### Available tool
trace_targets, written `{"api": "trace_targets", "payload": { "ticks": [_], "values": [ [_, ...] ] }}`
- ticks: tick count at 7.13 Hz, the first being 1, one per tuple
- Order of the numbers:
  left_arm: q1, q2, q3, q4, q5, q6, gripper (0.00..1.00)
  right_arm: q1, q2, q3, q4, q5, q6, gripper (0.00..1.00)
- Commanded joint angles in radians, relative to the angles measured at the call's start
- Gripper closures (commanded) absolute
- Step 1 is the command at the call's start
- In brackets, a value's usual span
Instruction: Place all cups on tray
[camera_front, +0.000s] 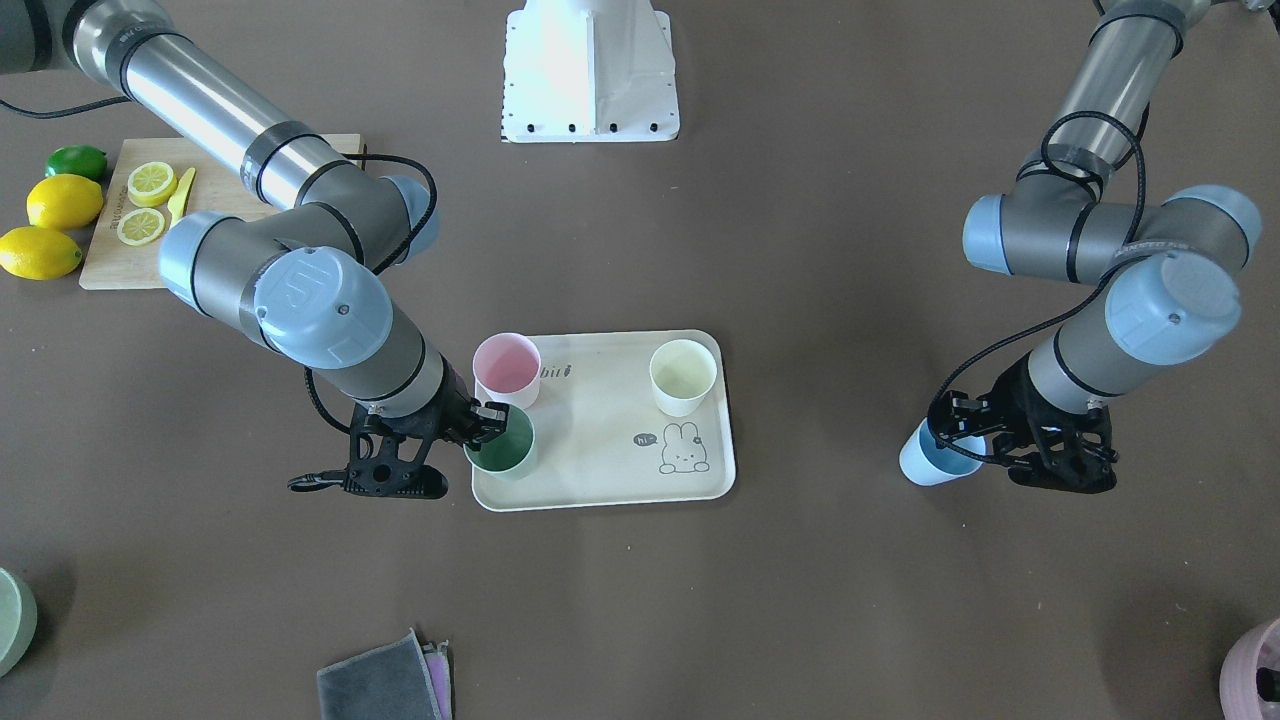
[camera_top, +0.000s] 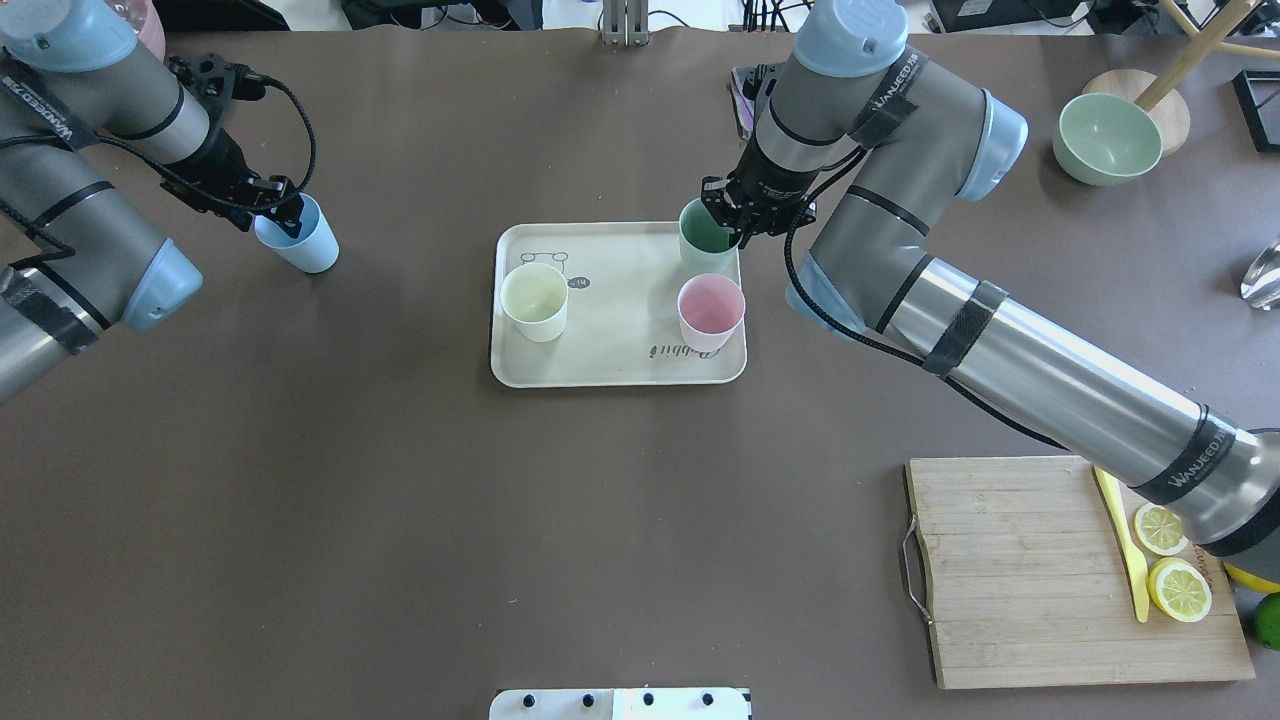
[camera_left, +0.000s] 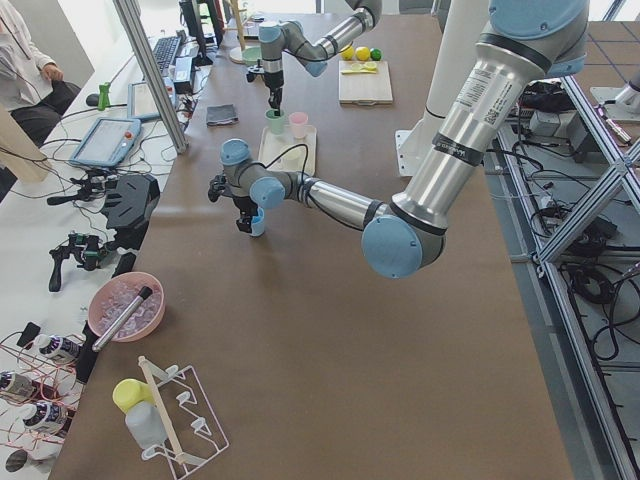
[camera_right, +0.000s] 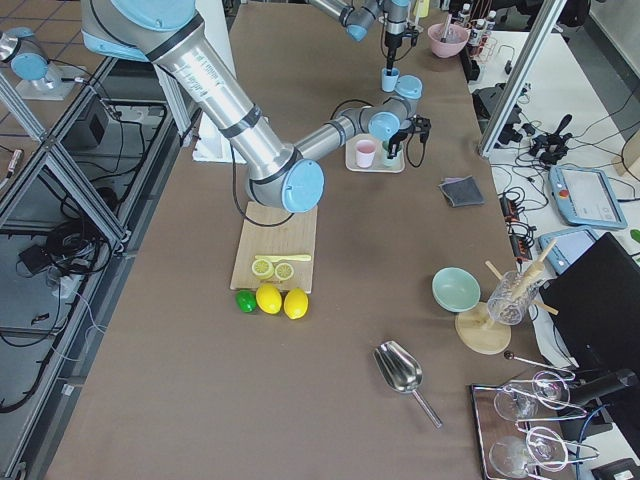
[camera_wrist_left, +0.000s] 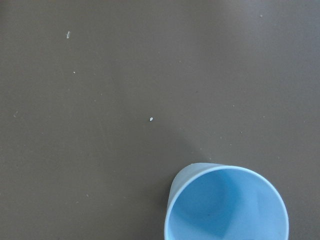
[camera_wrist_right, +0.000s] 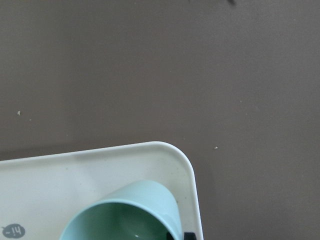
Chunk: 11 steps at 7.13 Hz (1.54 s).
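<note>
The cream tray (camera_front: 600, 440) lies mid-table, also in the overhead view (camera_top: 620, 340). On it stand the pink cup (camera_front: 506, 368) and the cream-white cup (camera_front: 683, 376). My right gripper (camera_front: 487, 418) is shut on the rim of the sage green cup (camera_front: 505, 452), which is in the tray's corner (camera_wrist_right: 100, 170) next to the pink cup. My left gripper (camera_front: 960, 435) is closing on the rim of the light blue cup (camera_front: 928, 465), which is tilted on the bare table far from the tray; it also shows in the left wrist view (camera_wrist_left: 227, 205).
A wooden cutting board (camera_top: 1020, 570) with lemon slices and a yellow knife is at the robot's right, with whole lemons (camera_front: 40, 250) beside it. A grey cloth (camera_front: 385, 680) lies at the table's far edge. A green bowl (camera_top: 1105, 138) stands far right.
</note>
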<state>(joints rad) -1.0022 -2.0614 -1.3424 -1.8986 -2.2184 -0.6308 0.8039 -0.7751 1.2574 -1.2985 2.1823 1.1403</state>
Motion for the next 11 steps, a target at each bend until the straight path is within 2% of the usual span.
{"api": "trace_targets", "payload": {
  "ticks": [1,2,3,5,7,8,9,10,11],
  "values": [
    [-0.001,-0.028,-0.018,0.01,-0.009,-0.027,1.0,0.038,-0.003,0.025,-0.002,0.017,-0.011,0.0],
    [0.002,-0.099,-0.024,0.042,-0.024,-0.112,1.0,0.105,-0.033,0.049,-0.004,0.116,-0.034,0.0],
    [0.026,-0.171,-0.023,0.085,-0.027,-0.165,1.0,0.174,-0.077,0.069,-0.005,0.175,-0.127,0.0],
    [0.12,-0.274,0.011,0.093,-0.012,-0.284,1.0,0.248,-0.194,0.073,-0.008,0.172,-0.367,0.0],
    [0.189,-0.37,0.087,0.09,0.103,-0.336,1.0,0.262,-0.223,0.068,-0.01,0.168,-0.402,0.0],
    [0.203,-0.373,0.104,0.081,0.126,-0.333,0.65,0.265,-0.236,0.071,-0.005,0.175,-0.404,0.0],
    [0.206,-0.373,0.098,0.079,0.14,-0.334,0.02,0.267,-0.237,0.074,-0.005,0.177,-0.402,0.0],
    [0.186,-0.365,0.082,0.09,0.129,-0.325,0.02,0.274,-0.239,0.074,-0.007,0.177,-0.402,0.0],
    [0.136,-0.326,0.053,0.092,0.07,-0.302,0.02,0.285,-0.239,0.074,-0.01,0.177,-0.404,0.0]
  ]
}}
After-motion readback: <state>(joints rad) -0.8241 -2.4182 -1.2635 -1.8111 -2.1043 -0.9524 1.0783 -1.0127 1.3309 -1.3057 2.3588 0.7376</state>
